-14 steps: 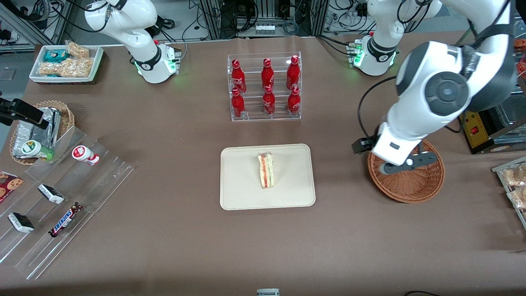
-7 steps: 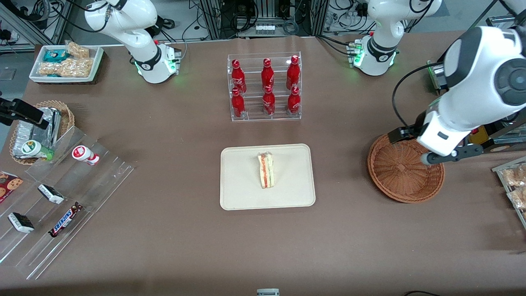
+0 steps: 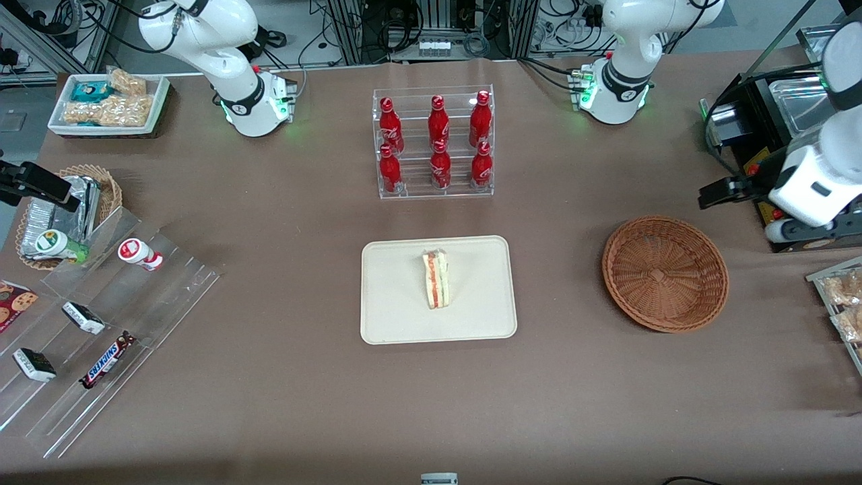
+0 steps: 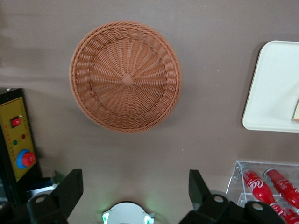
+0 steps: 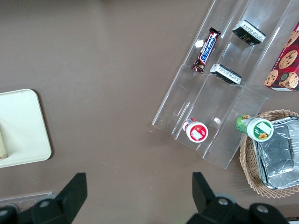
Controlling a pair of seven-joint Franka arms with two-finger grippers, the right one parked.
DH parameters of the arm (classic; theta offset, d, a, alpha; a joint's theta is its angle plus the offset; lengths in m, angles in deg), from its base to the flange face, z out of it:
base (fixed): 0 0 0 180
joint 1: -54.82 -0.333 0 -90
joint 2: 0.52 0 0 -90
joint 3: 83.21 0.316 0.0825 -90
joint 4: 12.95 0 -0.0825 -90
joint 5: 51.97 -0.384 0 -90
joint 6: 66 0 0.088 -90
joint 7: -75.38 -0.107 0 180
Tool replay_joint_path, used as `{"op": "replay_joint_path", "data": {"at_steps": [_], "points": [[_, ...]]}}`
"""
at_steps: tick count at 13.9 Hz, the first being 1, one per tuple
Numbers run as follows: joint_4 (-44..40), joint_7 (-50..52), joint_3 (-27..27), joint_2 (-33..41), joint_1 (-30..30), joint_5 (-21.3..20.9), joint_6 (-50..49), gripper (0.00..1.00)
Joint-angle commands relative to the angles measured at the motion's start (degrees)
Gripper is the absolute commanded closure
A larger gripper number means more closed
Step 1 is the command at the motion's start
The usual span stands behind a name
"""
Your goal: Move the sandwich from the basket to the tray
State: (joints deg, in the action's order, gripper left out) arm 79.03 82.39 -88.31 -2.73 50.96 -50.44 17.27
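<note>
The sandwich lies on its side on the cream tray in the middle of the table; only a sliver of it shows in the left wrist view. The reddish-brown wicker basket is empty and stands beside the tray toward the working arm's end; the left wrist view shows it from above, with a corner of the tray. My left gripper hangs high at the working arm's end of the table, past the basket. It is open and empty, with its fingers wide apart.
A clear rack of red bottles stands farther from the camera than the tray. A black box with a yellow panel sits under the gripper. Snack trays lie nearby. A clear stepped shelf and a small foil-pack basket are at the parked arm's end.
My left arm has swung off the basket and away toward the working arm's end of the table, leaving the basket uncovered. The sandwich and tray have not moved.
</note>
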Motion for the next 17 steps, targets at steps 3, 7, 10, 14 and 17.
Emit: {"op": "replay_joint_path", "data": {"at_steps": [3,7,10,14,17], "points": [[1.45,-1.73,0.98,4.14,0.52,1.02,-0.75,0.00],[0.32,-2.87,0.89,3.63,0.78,1.02,3.38,0.00],[-2.24,-12.77,0.89,1.95,2.54,1.11,3.30,0.00],[-1.98,-15.18,0.62,2.56,2.63,-2.66,2.78,0.00],[-1.63,-15.18,0.71,3.44,2.54,-2.67,1.46,0.00]]}}
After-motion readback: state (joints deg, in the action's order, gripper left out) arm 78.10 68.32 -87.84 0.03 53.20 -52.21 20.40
